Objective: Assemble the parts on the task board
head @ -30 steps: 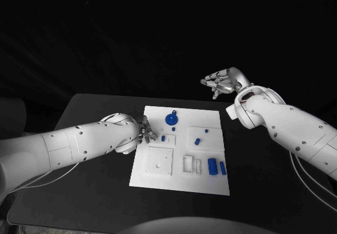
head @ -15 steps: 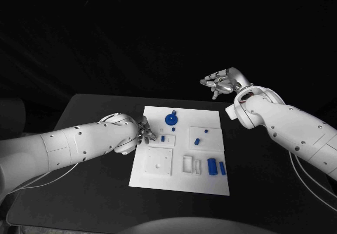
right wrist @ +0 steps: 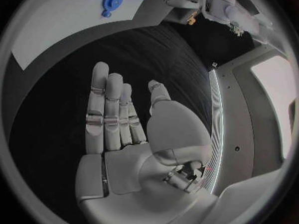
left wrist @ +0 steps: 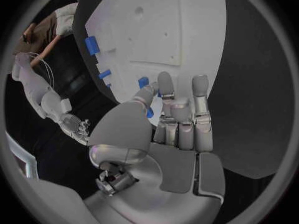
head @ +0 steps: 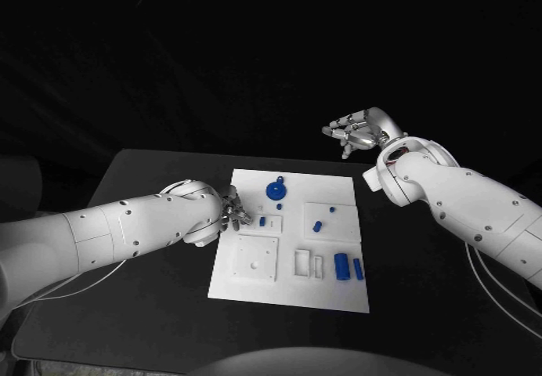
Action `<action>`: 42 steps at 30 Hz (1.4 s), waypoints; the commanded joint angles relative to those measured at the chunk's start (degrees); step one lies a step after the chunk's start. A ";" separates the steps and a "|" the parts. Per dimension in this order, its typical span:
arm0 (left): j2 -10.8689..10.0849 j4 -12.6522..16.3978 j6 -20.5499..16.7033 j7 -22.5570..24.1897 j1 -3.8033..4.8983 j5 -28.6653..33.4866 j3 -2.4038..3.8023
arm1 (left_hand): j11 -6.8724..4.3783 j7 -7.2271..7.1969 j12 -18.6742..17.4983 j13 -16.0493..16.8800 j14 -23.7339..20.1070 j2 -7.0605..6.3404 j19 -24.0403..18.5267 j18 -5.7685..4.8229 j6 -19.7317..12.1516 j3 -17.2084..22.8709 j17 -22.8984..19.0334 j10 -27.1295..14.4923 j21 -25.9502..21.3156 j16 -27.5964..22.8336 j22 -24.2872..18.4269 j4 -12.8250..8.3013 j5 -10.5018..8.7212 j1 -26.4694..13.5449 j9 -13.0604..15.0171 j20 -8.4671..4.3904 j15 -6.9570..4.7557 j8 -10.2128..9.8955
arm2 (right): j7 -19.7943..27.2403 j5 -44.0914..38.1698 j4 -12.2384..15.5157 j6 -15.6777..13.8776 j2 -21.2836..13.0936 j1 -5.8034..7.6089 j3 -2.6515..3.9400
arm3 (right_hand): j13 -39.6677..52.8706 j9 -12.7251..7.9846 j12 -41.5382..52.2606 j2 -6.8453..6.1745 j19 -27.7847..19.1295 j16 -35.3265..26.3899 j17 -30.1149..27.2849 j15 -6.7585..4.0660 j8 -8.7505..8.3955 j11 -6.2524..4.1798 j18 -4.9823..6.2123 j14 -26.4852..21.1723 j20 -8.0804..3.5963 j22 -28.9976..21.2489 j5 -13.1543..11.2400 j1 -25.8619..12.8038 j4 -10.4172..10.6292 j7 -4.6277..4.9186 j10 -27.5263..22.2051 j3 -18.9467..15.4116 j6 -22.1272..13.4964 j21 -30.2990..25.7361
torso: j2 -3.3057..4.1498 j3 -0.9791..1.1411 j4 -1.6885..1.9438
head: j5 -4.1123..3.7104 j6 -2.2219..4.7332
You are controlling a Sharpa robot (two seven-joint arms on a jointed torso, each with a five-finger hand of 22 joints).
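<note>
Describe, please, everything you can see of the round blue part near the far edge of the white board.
The round blue part is a flat disc that looks like plastic, with a small tab jutting from its rim; the right wrist view shows a paler spot at its centre. It lies flat on the task board, near the far edge. No hand touches it: the left hand sits at the board's left edge, nearer the robot than the disc, and the right hand is raised beyond the table.

Task board (head: 296, 235) mid-table (head: 147, 180); left robot hand (head: 234, 213) at its left edge; right robot hand (head: 359, 131) behind it.
</note>
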 commanded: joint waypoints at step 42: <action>1.79 -1.60 3.37 -0.57 -0.76 -0.09 -0.25 | -0.44 -2.88 0.53 -0.06 0.25 -0.03 -0.02 0.60 4.50 -0.14 0.67 2.47 0.48 0.08 1.05 -0.52 -0.11 0.22 4.06 0.00 -0.04 0.30 | 0.34 -0.12 0.11 0.61 0.20 -0.13 0.00 | 0.11 0.01 0.11 0.42 1.03 -0.19 0.09 -0.19 -0.14 -0.31 -0.19 0.25 -0.21 -0.21 0.73 -0.31 -0.29 -0.06 0.24 0.20 0.28 0.32 | 0.06 0.05 -0.04 | -0.29 -0.14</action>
